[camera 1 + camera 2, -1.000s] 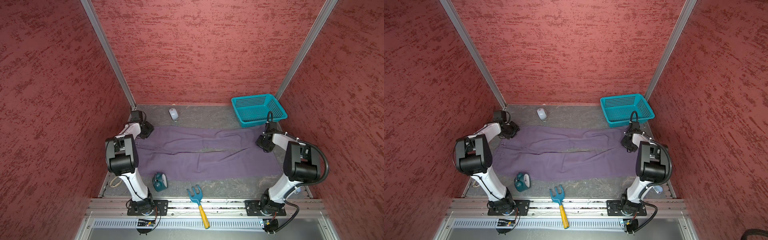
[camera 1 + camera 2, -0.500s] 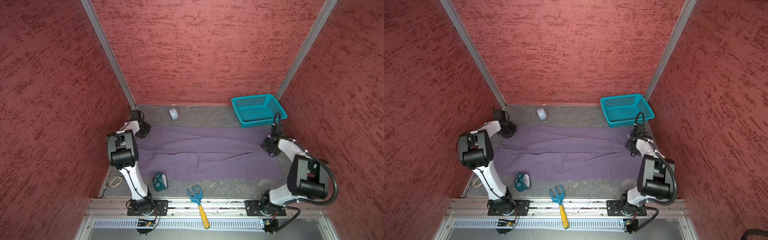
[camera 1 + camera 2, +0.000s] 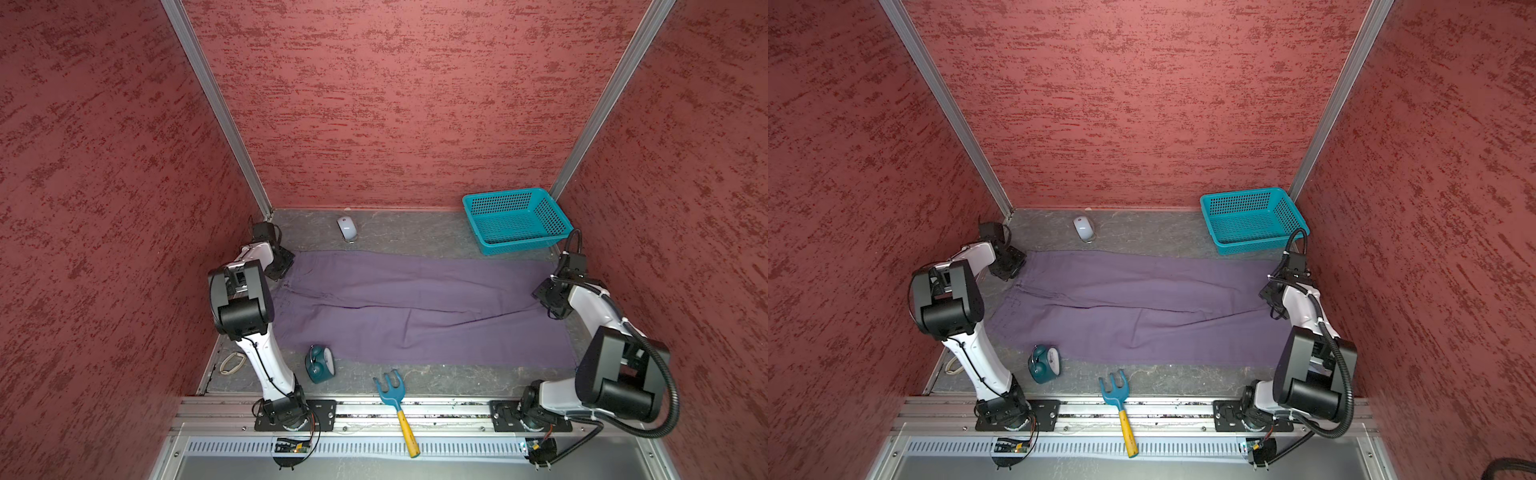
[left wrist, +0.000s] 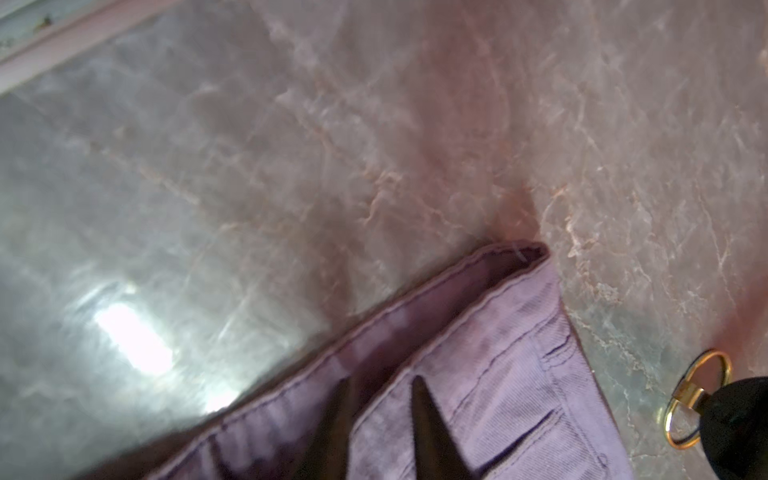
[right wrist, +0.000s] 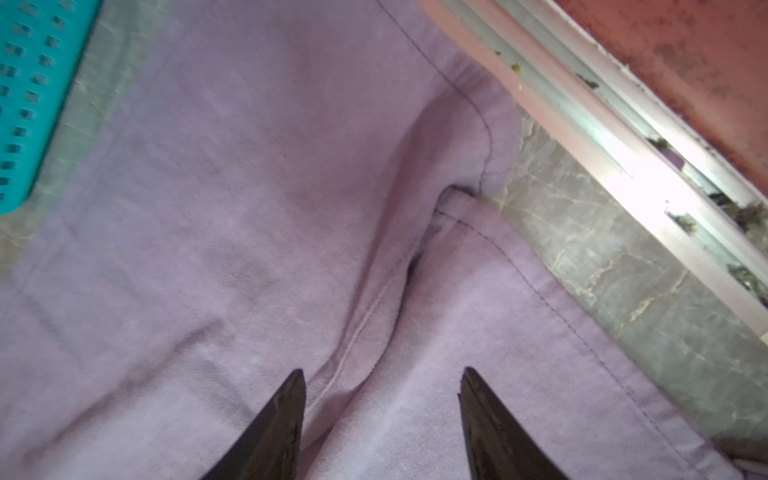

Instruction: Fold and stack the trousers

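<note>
The right gripper (image 5: 382, 374) now has its jaws wide apart and holds nothing. It hangs just above the hem end of the trousers (image 3: 415, 307), where the two leg ends meet under it. The left gripper (image 4: 380, 382) shows only a narrow gap, and the waistband edge runs between its fingers. The cloth there lies flat, so it looks released too, but I am not fully sure.

Outward from both grippers, the trousers lie stretched flat across the table between them. One second ago a slit of bare table showed between the legs. Now it is closed, and the legs meet along one long crease. I judge that the spreading is finished and the first fold can begin. The teal basket (image 3: 515, 220) stands just beyond the right gripper, near the far edge of the cloth.
</note>
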`<act>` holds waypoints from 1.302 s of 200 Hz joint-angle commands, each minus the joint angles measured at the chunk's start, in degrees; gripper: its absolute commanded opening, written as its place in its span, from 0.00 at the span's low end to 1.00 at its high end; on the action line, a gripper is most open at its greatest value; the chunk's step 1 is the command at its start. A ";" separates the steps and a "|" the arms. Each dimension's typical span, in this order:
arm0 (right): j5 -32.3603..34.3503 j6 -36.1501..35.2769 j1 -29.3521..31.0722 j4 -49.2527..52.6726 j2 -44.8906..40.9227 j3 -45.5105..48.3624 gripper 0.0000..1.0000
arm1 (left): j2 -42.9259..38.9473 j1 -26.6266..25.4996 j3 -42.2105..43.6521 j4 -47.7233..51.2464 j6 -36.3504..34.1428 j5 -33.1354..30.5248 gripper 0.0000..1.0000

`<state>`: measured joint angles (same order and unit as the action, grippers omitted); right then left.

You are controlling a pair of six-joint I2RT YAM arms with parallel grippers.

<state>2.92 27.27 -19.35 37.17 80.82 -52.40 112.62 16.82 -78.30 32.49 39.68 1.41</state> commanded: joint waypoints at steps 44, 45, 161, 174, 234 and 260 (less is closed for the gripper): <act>-4.95 -2.72 -0.09 -0.69 4.47 -1.56 0.03 | -2.34 -1.71 2.25 4.53 1.10 -3.35 0.58; -4.86 -2.73 -0.08 -0.69 4.36 -1.47 0.03 | -2.55 -1.71 2.44 4.43 1.10 -3.35 0.57; 3.01 -0.14 -3.82 3.13 -13.84 10.30 0.73 | -24.02 -5.92 17.44 1.29 3.21 -4.35 0.58; 0.71 -0.58 -3.89 2.46 -13.64 10.59 0.61 | -23.90 -5.93 18.65 1.28 2.81 -3.28 0.57; -4.84 0.23 -3.89 -0.31 -11.13 11.53 0.63 | -13.51 -12.27 10.10 4.06 -2.50 -6.61 0.76; -5.17 0.24 -3.87 -0.25 -10.94 11.52 0.66 | -5.39 -11.10 3.25 5.79 -2.37 -6.32 0.76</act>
<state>-0.84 27.16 -23.09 38.30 69.69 -41.15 101.51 4.29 -70.26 36.25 38.72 -3.14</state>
